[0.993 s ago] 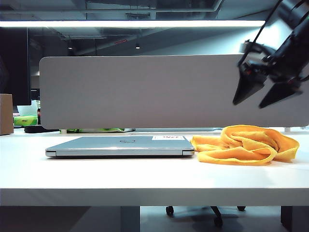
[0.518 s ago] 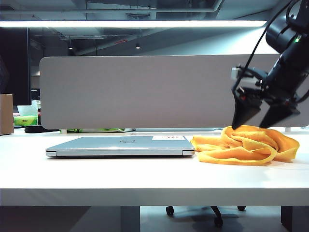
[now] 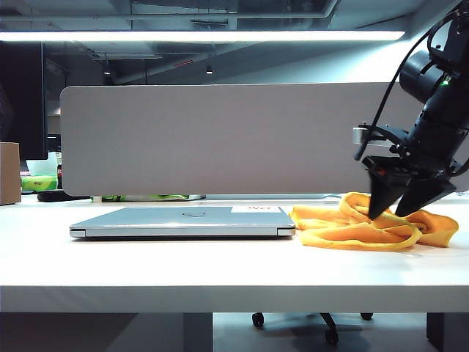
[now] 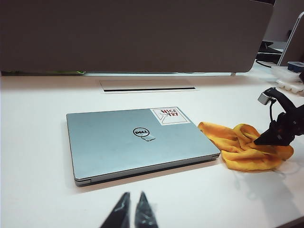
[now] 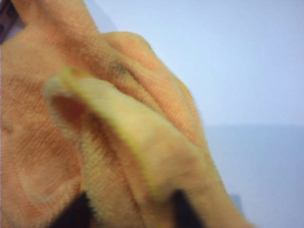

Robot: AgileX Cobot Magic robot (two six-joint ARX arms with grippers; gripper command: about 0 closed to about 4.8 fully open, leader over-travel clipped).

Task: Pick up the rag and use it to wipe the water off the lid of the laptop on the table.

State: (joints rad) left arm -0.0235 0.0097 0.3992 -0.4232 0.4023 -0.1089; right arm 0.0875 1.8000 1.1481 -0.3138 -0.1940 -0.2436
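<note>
The yellow-orange rag (image 3: 344, 229) lies crumpled on the table (image 3: 220, 271) just right of the closed silver laptop (image 3: 183, 222). My right gripper (image 3: 390, 215) points down into the rag, its fingers sunk in the cloth. In the right wrist view a raised fold of rag (image 5: 118, 118) fills the gap of the right gripper (image 5: 128, 209), not yet pinched between both dark fingers. The lid (image 4: 123, 142) shows a round logo, a white sticker (image 4: 169, 115) and a small glossy spot (image 4: 150, 138). My left gripper (image 4: 134, 195) hovers shut and empty over the table in front of the laptop.
A wide grey divider panel (image 3: 220, 139) stands along the table's back edge. A brown box (image 3: 9, 173) sits at the far left. A slot (image 4: 147, 85) is cut into the tabletop behind the laptop. White objects (image 4: 289, 83) lie behind the rag.
The right gripper has come down from above the rag into it, and its jaws have narrowed around a fold. The left arm and laptop have not moved.
</note>
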